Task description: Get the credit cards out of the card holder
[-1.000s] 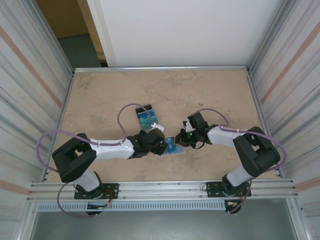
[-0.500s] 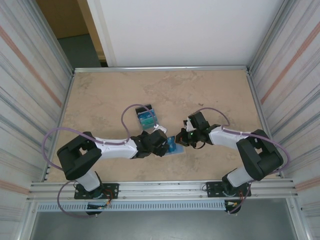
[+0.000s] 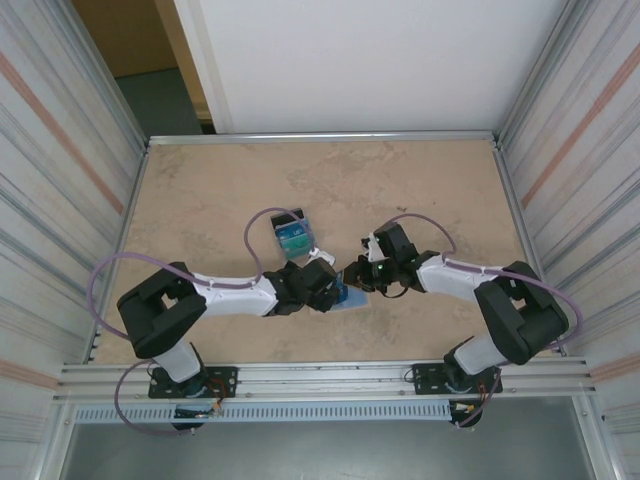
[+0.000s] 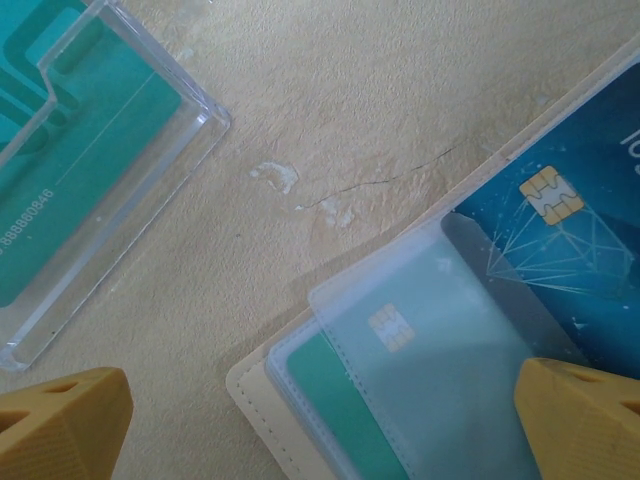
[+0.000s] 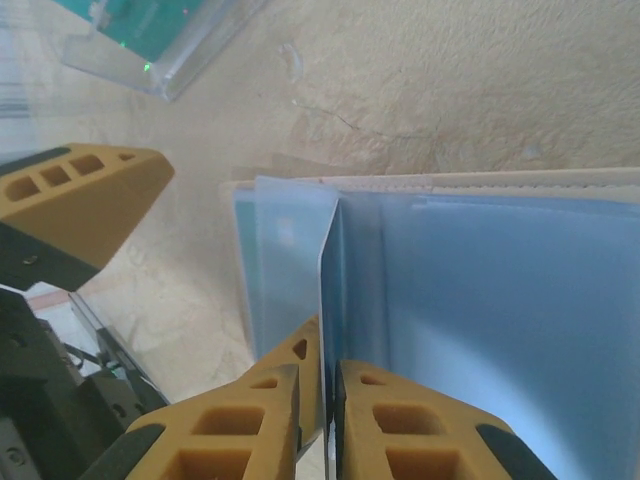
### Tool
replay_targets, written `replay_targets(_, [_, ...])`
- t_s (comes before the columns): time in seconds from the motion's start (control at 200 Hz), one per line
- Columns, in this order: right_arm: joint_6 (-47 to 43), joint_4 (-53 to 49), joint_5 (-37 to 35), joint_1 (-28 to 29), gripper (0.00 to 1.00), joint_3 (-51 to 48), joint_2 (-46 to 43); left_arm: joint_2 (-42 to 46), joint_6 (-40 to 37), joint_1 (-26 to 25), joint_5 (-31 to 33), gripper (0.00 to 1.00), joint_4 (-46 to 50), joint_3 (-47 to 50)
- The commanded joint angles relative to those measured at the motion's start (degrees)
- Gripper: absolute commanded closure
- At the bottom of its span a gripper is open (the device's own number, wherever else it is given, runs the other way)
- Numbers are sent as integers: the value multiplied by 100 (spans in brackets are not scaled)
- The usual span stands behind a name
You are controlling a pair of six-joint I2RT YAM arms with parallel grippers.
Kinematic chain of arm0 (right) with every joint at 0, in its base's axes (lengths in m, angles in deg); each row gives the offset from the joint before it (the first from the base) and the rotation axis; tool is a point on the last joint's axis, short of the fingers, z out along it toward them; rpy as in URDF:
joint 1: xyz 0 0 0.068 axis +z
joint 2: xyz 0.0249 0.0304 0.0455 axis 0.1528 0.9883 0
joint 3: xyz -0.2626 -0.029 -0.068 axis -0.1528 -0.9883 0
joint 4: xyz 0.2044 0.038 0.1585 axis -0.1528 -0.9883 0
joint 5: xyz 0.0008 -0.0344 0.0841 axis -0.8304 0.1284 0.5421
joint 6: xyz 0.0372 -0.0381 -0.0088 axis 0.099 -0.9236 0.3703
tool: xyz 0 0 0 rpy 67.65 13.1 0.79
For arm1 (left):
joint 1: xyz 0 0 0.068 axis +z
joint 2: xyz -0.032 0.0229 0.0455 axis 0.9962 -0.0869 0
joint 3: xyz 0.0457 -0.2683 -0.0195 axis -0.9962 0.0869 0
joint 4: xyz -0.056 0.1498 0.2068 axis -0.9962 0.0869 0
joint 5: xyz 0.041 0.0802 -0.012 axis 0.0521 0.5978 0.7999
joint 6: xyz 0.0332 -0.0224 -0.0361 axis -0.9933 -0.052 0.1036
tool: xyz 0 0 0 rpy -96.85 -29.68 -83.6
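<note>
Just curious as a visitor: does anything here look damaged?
Yes: the beige stone-look tabletop has a thin dark crack and a chipped white patch, between the clear plastic box and the tan folding card holder.

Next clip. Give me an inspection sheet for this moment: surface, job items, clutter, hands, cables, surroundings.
Surface: beige stone-look table, with a small white scuff and a hairline crack beside it.
Job's things: card holder lies open on the table, with a blue chip card and a teal card in its clear sleeves.
Clutter: clear plastic box holding teal cards, apart from the card holder.
Hands: left hand is wide open above the card holder's corner. Right hand is pinched on a thin upright leaf of the card holder; card or sleeve, cannot tell.
Cables: a purple cable loops from each arm; the left one passes beside the box.
Surroundings: ribbed metal side walls, white back panel.
</note>
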Motion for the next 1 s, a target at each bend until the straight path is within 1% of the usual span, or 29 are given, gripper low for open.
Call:
replay_targets(0.0, [53,-16,-180,74,85,-6,162,-60,83,-19,61,1,136,-96])
replay_targets(0.17, [-72,-417,-689,74,91,28,3,151,149,-25,90,1,134,-23])
replay_targets(0.396, [-470,-1258,-1458,75,95,168,-635,711,79,-15,282,1,183,49])
replay_targets(0.511, [-663,-1482,-1652,81,97,211,-1018,1048,86,16,364,1,184,114])
replay_targets(0.697, [-992,-1715,-1836,100,97,290,-1666,1679,38,162,294,1,43,290])
replay_targets(0.847, [-1361,-1849,-1842,204,98,431,-2169,2236,-292,274,123,1,-140,418])
replay_targets(0.937, [-1671,-1851,-1746,341,99,552,-2416,2570,-640,383,-176,1,-283,474])
replay_targets(0.992, [-1887,-1853,-1667,447,100,651,-2540,2774,-858,513,-530,1,-370,514])
